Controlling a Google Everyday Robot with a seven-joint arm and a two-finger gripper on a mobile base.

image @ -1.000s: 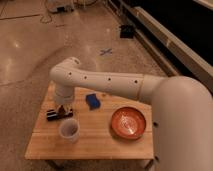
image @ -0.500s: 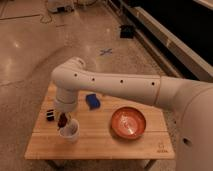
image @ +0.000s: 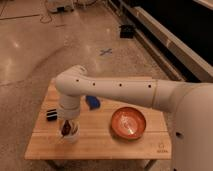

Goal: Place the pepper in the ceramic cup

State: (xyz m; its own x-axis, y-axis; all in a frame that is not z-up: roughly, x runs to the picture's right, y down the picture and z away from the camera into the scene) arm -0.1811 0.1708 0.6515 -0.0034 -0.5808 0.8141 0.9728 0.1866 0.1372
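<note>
My gripper (image: 67, 128) points straight down at the front left of the wooden table (image: 100, 145), right over the white ceramic cup (image: 72, 137). It is starting to open around the small dark-red pepper (image: 65, 131), which sits at the cup's mouth, level with the rim. The arm's wrist is above the cup's opening, and the cup's wall shows on both sides.
A blue block (image: 93, 102) lies behind the cup near the table's middle. A wide orange-red bowl (image: 128, 123) stands to the right. A small black-and-white object (image: 50, 114) lies at the left edge. My arm spans the table from the right.
The gripper with the pepper has moved from behind the cup to directly over it.
</note>
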